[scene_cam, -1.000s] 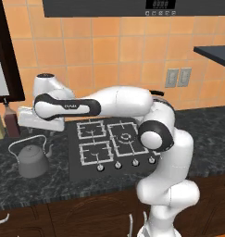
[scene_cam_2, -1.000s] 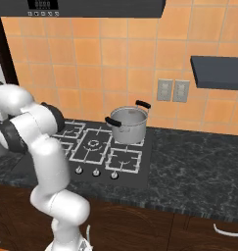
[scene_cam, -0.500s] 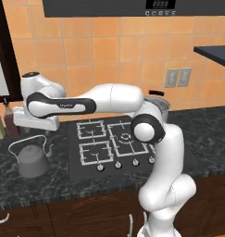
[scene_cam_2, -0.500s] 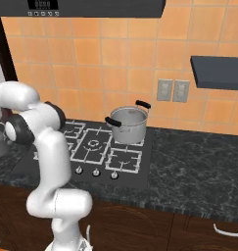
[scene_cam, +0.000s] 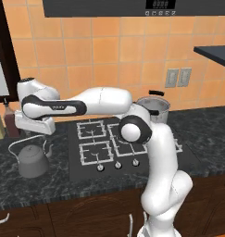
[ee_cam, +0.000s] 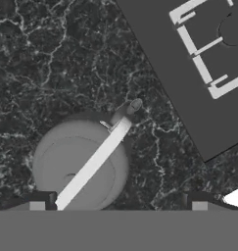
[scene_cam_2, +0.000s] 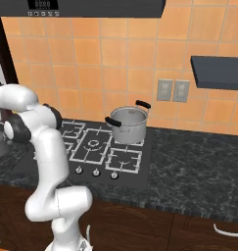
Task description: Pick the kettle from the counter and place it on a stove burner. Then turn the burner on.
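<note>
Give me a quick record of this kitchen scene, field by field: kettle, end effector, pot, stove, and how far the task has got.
kettle: on the counter left of the stove, upright, handle arched over the top
end effector: above the kettle, fingers apart on either side, open, not touching it
pot: steel, lidless, on the stove's rear burner
stove: black top with grey grates, knobs along the front edge
big burner: bare
task progress: kettle not yet picked up

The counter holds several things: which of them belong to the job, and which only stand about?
For the job:
- kettle on the counter
- large stove burner
- pincer above the kettle, open

Standing about:
- steel pot on a back grate
- bottles by the wall
</note>
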Motion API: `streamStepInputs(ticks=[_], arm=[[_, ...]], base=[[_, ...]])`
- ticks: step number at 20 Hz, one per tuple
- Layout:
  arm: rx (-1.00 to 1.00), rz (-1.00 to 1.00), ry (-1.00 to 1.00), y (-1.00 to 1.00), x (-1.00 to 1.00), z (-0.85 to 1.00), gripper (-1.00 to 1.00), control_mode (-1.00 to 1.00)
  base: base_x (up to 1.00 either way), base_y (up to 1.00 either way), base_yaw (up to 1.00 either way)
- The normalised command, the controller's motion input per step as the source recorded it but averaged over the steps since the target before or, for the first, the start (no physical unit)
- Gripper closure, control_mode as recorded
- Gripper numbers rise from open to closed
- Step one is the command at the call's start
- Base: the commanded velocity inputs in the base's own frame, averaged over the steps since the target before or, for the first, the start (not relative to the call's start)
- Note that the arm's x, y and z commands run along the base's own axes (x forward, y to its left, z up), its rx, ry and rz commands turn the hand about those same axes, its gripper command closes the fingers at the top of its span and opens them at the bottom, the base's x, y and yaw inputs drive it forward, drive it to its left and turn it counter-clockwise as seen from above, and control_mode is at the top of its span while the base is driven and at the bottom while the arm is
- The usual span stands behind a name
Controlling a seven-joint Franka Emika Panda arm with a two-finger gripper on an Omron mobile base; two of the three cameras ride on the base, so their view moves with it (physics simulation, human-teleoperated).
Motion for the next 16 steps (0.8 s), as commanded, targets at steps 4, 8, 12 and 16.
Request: streamStepInputs(ticks=[4,8,12,16], arm=[[0.0,-0.13,0.1,0.0,0.13,-0.51,-1.0,-1.0],[0.0,-0.11,0.04,0.0,0.07,-0.3,-1.0,-1.0],[0.0,-0.08,0.0,0.0,0.0,-0.17,-1.0,-1.0],[0.0,-0.02,0.0,0.0,0.0,-0.03,-1.0,-1.0]], base=[[0.0,0.0,0.0],[0.0,0.0,0.0],[0.0,0.0,0.0],[0.0,0.0,0.0]])
